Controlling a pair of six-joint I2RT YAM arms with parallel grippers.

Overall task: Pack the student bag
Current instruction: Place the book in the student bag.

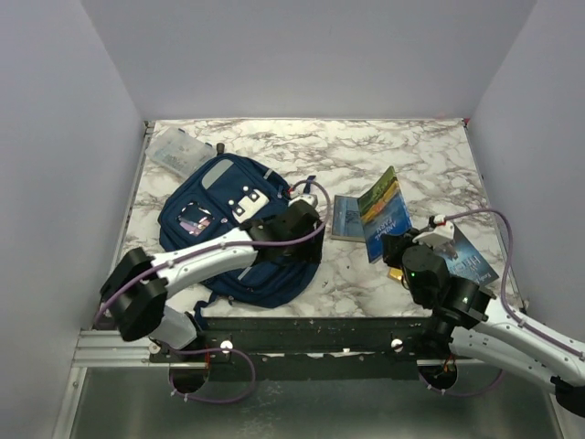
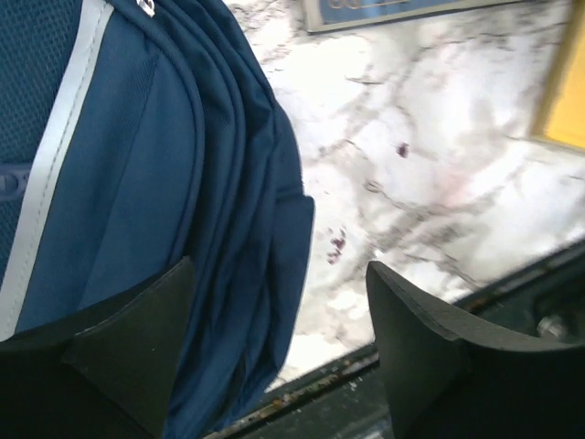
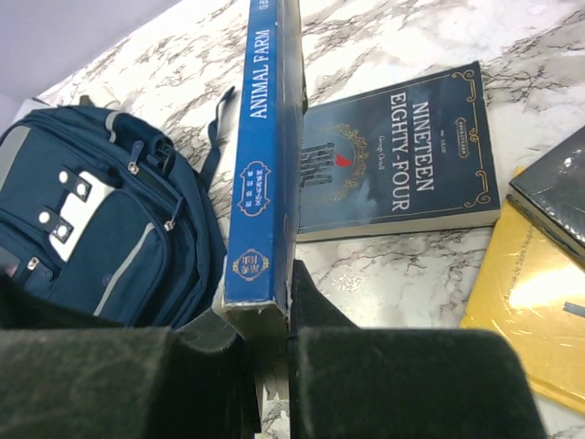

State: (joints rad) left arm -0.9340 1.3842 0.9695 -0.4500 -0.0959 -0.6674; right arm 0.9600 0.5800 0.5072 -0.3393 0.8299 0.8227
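While the right tool point(image 3: 274, 338) pinches the book point(image 3: 265, 137) upright by its end, the left tool point(image 2: 279, 311) stands spread, the student bag point(image 2: 137, 183) against its left finger; slack, unheld fabric may block insertion.

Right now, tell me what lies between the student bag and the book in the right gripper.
The Nineteen Eighty-Four paperback lies flat between the student bag and the upright Animal Farm book in the right gripper, seen in the top view.
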